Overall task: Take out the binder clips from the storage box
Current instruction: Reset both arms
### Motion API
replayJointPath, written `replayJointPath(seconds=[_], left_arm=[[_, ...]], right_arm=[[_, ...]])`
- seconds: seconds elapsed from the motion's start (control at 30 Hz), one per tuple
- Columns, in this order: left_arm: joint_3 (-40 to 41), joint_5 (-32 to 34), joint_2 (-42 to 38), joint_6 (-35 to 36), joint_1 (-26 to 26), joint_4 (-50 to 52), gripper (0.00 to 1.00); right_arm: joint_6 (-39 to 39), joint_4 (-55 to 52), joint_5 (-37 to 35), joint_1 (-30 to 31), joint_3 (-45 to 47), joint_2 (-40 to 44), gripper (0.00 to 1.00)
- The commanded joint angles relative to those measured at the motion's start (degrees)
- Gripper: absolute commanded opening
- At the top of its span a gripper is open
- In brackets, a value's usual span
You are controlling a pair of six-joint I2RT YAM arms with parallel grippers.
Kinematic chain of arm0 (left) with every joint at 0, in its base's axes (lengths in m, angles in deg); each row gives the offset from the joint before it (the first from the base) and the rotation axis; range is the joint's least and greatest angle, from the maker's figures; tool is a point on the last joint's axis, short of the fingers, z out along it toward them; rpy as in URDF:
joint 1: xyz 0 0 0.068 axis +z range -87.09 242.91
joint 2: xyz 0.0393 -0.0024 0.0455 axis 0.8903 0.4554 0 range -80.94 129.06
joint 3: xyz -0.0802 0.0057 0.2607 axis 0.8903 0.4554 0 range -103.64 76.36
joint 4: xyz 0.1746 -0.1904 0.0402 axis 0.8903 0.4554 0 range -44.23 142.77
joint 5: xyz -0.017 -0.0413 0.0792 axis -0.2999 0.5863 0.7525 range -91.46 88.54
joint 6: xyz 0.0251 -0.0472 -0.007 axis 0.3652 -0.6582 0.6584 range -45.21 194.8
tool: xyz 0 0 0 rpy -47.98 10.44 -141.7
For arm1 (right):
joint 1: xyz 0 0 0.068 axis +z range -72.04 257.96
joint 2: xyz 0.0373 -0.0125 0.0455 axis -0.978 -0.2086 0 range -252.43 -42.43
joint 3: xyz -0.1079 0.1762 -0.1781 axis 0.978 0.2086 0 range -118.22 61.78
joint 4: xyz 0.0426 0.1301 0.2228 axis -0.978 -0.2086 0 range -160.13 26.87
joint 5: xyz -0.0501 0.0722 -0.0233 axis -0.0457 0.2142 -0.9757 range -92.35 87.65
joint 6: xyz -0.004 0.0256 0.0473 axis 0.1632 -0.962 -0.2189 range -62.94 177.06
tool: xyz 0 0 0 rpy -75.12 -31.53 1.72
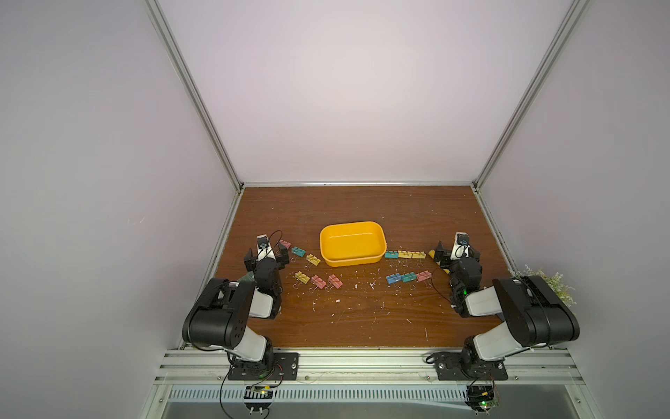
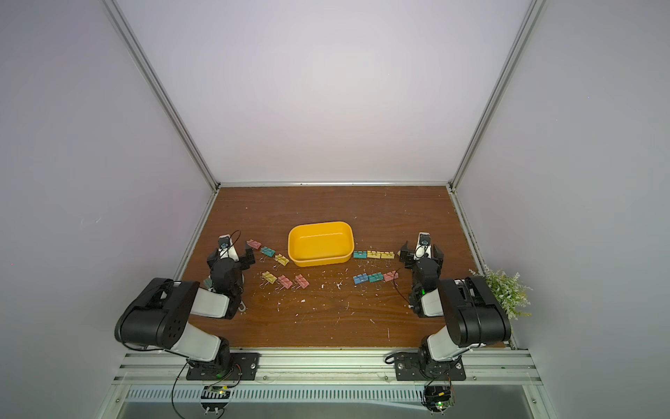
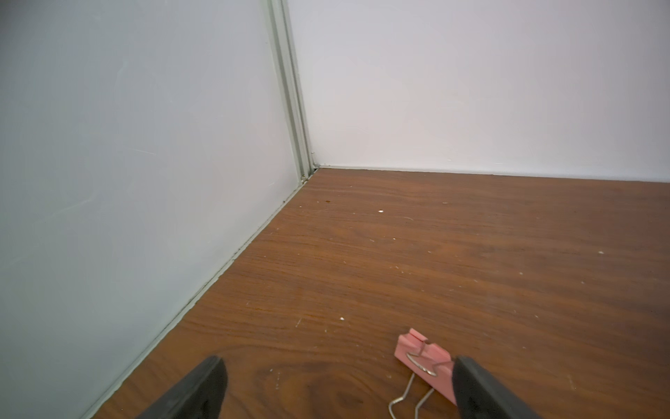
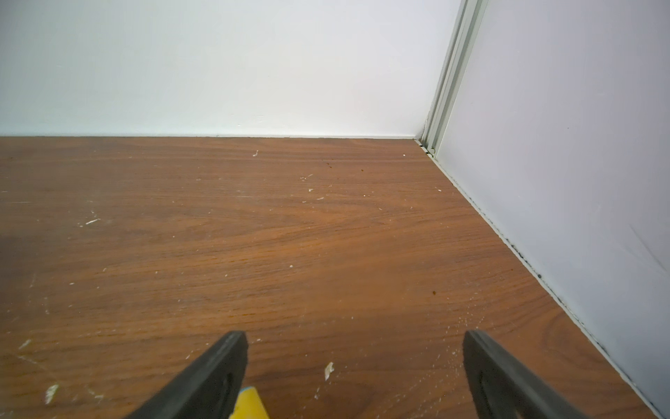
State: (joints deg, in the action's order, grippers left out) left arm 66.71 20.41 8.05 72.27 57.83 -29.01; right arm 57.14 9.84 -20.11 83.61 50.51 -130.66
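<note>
- Top views: found the box [image 1: 353, 258] mid-table, empty, well apart from the back wall [image 1: 344, 109] and both side walls [image 1: 90, 163].
- Counted twelve clips [image 1: 313, 259] out on the table [image 1: 362, 326]: six left of the box, six right, each side in two short rows, the nearest just beside the box's end walls.
- Saw the left gripper [image 1: 266, 254] spread wide, holding nothing, near the table's left edge, a pink clip [image 1: 285, 243] just beyond its inner finger.
- Saw the right gripper [image 1: 457, 254] likewise spread and empty, beside the right rows, with a plant [image 2: 505, 290] at the table's right edge.
- Noted bare wood behind the box and along the near strip, flecked with white specks [image 1: 371, 286].
- Left wrist: looked past parted fingers [image 3: 203, 388] toward the back-left corner [image 3: 311, 170]; caught the pink clip partly behind one finger, open wood ahead up to both walls.
- Right wrist: looked past parted fingers [image 4: 217, 373] toward the back-right corner [image 4: 422, 139]; spotted a yellow item [image 4: 250, 404] under one finger, mostly hidden; free wood ahead.
</note>
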Motion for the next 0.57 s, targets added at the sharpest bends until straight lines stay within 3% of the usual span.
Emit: replayJointPath(seconds=[0.0,0.07,0.53], left_arm=[[1.13,-4.67,0.01,0.68,0.78,-7.11,1.0],[0.39,-2.33,0.74,-0.67,1.43,-7.06,1.0],[-0.37,-7.72,-0.26,-1.0,3.32,-3.88,1.0]], right_arm=[[-1.22,2.0,-1.05,-0.08,-0.49,0.95,0.99],[-1.22,1.98,-1.05,-0.08,-0.45,0.94,0.99],[-1.31,1.78,-1.04,-0.11,-0.59,0.95,0.99]])
